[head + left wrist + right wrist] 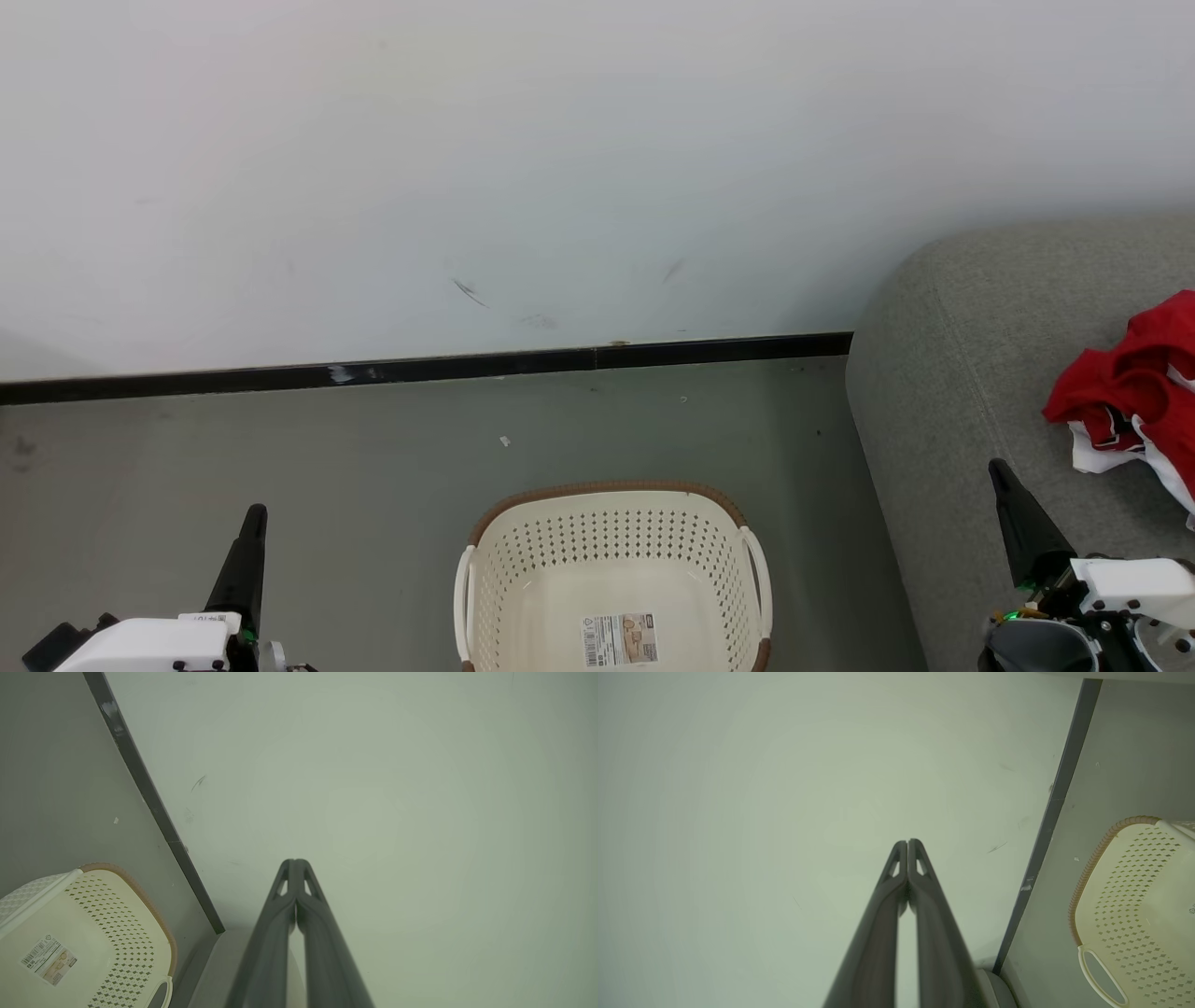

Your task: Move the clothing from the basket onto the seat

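The cream basket (pixel 611 546) stands on the floor at the bottom centre of the head view, with nothing inside but the label sticker on its bottom. Red clothing (pixel 1134 383) with white trim lies bunched on the grey seat (pixel 943 373) at the right edge. My left gripper (pixel 250 523) is shut at the lower left, well left of the basket. My right gripper (pixel 1001 471) is shut at the lower right, over the seat's front and below the clothing. Both wrist views show the fingertips pressed together, left gripper (pixel 295 863) and right gripper (pixel 907 843), pointing at the wall, each with the basket (pixel 84 938) (pixel 1139 905) off to one side.
A pale wall (pixel 560 168) with a black skirting board (pixel 420 369) runs behind the basket. Grey floor (pixel 327 467) spreads between the wall, the basket and the seat. A small white scrap (pixel 505 441) lies on the floor beyond the basket.
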